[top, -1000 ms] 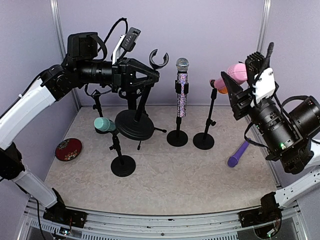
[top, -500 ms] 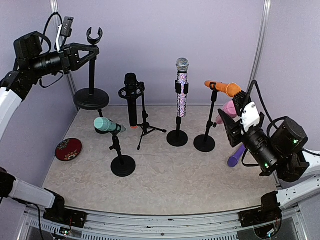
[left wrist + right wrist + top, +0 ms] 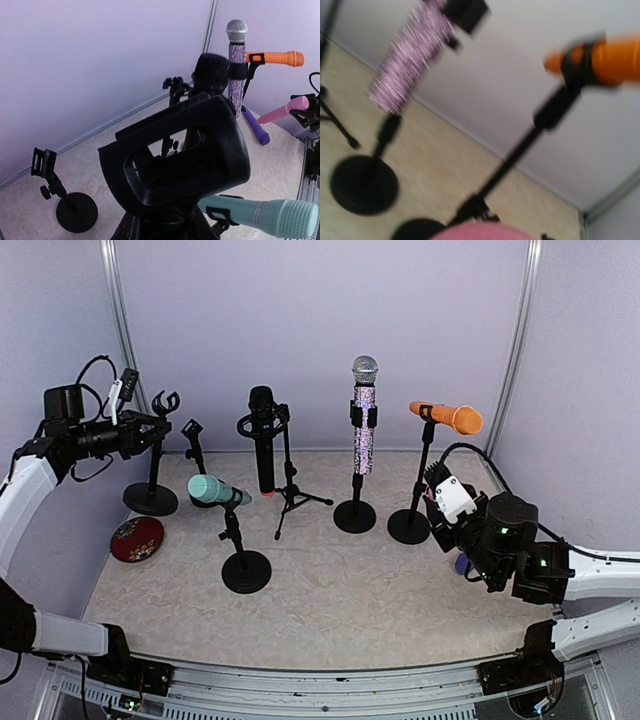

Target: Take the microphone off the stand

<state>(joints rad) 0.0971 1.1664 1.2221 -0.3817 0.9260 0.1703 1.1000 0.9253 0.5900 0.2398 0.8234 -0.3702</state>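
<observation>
My right gripper (image 3: 441,502) is low at the right and shut on a pink microphone (image 3: 283,110), whose head fills the bottom of the blurred right wrist view (image 3: 480,231). My left gripper (image 3: 150,436) is shut on the stem of an empty black stand (image 3: 151,498) at the far left, and its base is still above the table. The stand's clip (image 3: 175,150) fills the left wrist view. An orange microphone (image 3: 447,416), a sparkly purple one (image 3: 363,425), a black one (image 3: 262,440) and a teal one (image 3: 214,490) sit in stands.
A small empty stand (image 3: 192,432) is by the back left. A red disc (image 3: 137,538) lies at the left edge. A purple microphone (image 3: 463,564) lies on the table behind my right arm. Walls close the back and sides.
My left arm carried the empty stand from the middle to the far left and lowered it toward the table. My right arm came down with the pink microphone to the right of the orange microphone's stand.
</observation>
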